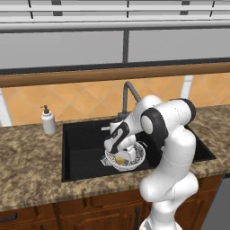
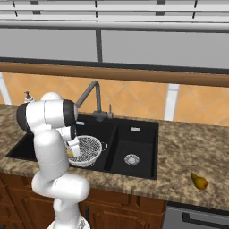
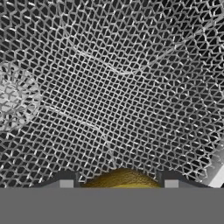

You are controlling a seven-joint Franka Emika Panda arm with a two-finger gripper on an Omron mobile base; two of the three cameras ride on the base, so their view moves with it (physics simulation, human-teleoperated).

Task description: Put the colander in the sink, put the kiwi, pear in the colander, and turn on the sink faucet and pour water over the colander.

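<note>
The whitish mesh colander [image 1: 136, 157] [image 2: 91, 148] sits in the large basin of the black sink [image 1: 83, 146] [image 2: 138, 138]. My gripper [image 1: 118, 155] [image 3: 118, 183] reaches down inside it, and its mesh wall [image 3: 122, 87] is close ahead in the hand view. The yellow kiwi [image 1: 119, 159] [image 3: 120, 177] sits between the two fingertips [image 3: 66, 183], gripped just above the colander's bottom. A brownish fruit, the pear [image 2: 199, 181], lies on the counter far to the right of the sink. The dark faucet [image 1: 128, 92] [image 2: 92, 91] arches over the sink behind the colander.
A white soap pump bottle [image 1: 48, 121] stands on the speckled counter left of the sink. The smaller basin [image 2: 132, 157] with its silver drain lies right of the colander. A tiled wall and a wooden ledge rise behind the faucet.
</note>
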